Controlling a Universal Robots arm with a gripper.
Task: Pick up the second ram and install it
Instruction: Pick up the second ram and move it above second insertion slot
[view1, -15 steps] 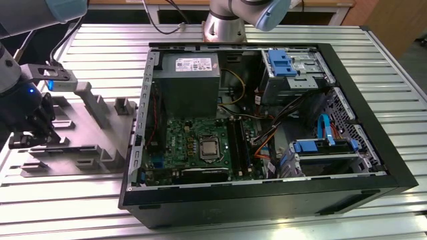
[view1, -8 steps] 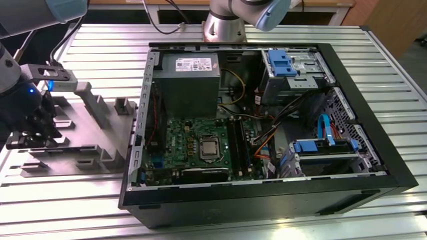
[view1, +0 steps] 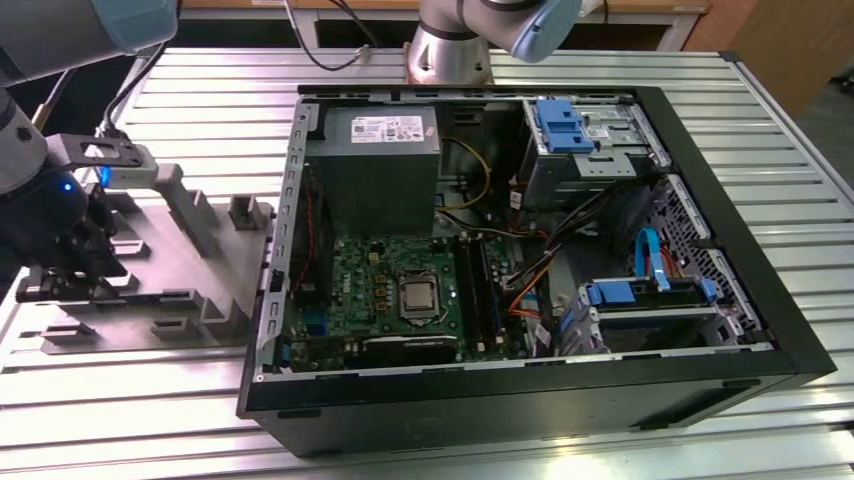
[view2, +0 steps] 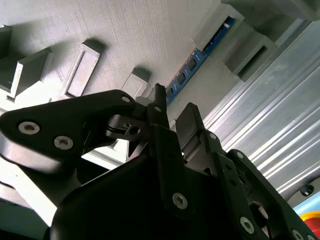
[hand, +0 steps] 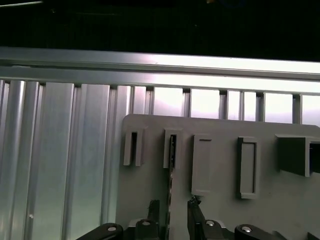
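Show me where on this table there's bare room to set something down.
Bare slats lie on the table beyond the grey fixture plate, along the near edge in front of the computer case, and at the exterior view's right of the case. The plate is crowded: the arm hangs over its slots and the ram.

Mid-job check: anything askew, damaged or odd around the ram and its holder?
Nothing stands out. The second ram stands on edge, straight in its slots on the grey fixture, with no tilt or damage that I can see. The pincer is open and lined up with the stick.
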